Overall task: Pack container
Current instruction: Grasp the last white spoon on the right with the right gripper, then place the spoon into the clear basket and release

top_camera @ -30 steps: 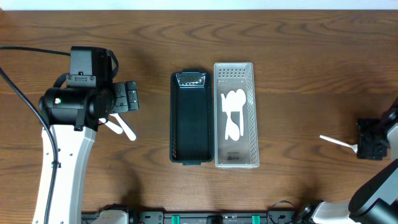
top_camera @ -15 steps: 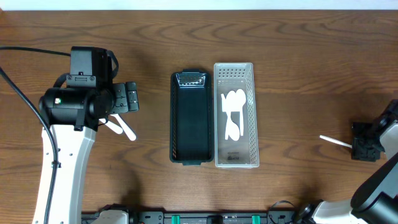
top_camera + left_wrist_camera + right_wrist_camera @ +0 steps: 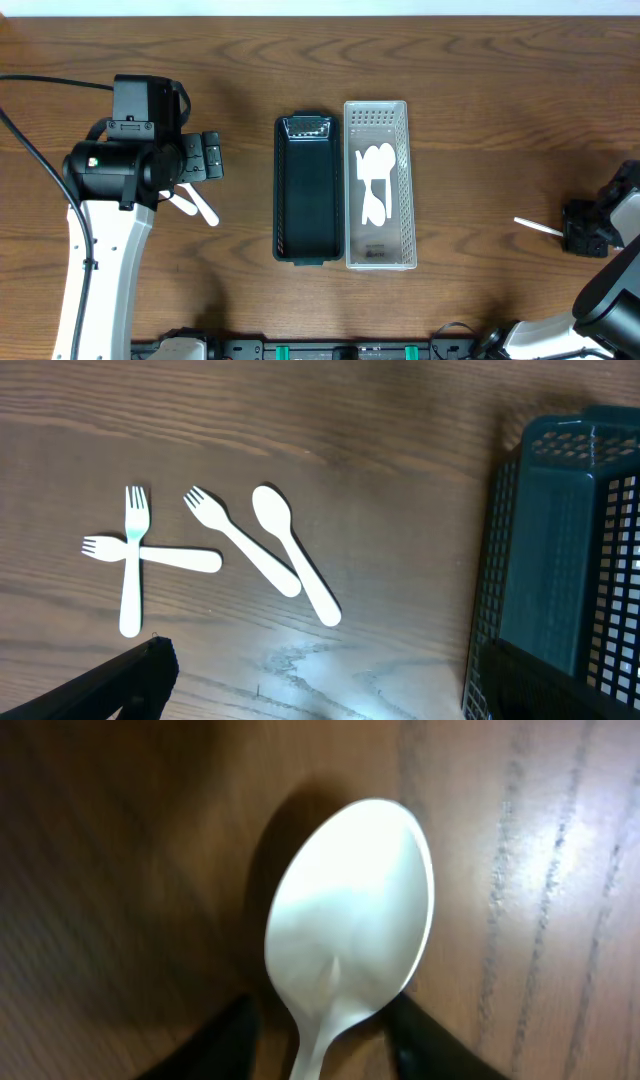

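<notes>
Right gripper (image 3: 580, 230) sits low at the far right of the desk (image 3: 480, 80), its jaws drawn partway in on either side of a white spoon (image 3: 350, 920) lying flat on the wood. The fingers (image 3: 232, 1038) flank the narrow neck just below the bowl, probably because that is the slimmest part of so flat a thing. Whether they already pinch it I cannot tell. Left gripper (image 3: 205, 158) hangs wide open and empty above the loose cutlery on the left: three forks (image 3: 130, 575), two of them crossed, and a second spoon (image 3: 295, 565) touching the third fork. Open jaws there suit a later pick from that cluster. Two baskets stand side by side, touching, in the middle where both arms can reach. The dark basket (image 3: 305, 190) looks empty, and the white basket (image 3: 376, 115) already holds white cutlery (image 3: 375, 185), so it is likely where the spoon belongs.
</notes>
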